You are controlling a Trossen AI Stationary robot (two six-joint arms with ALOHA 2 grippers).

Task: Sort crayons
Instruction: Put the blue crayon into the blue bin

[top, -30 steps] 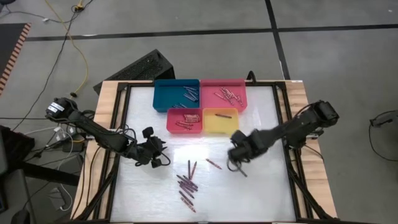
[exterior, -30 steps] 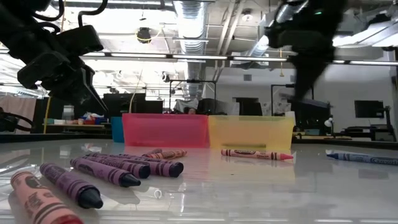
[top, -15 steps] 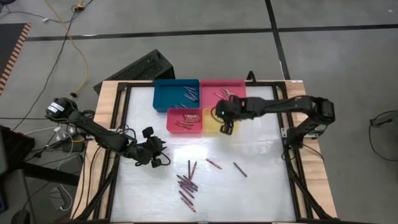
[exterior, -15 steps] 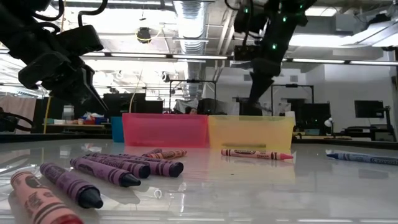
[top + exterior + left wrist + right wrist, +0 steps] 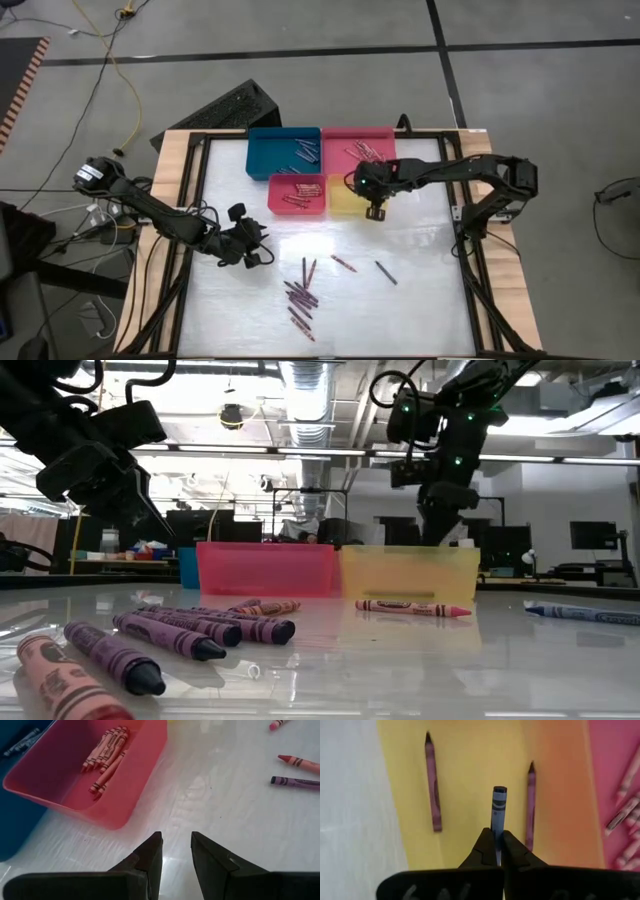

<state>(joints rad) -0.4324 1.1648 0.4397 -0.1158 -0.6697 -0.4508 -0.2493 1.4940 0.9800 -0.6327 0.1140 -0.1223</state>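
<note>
Two purple crayons are already lying in the yellow tray, and the right tool is hanging over it, pinching a blue crayon that is sticking out past its tips. Delivery seems under way; releasing comes next, though blue probably belongs elsewhere. The left tool is waiting, fingers spread, over the bench.

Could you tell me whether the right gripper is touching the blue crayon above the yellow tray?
Touching. The right wrist view shows the right gripper shut on the blue crayon, pinched between both fingers, over the yellow tray.
</note>
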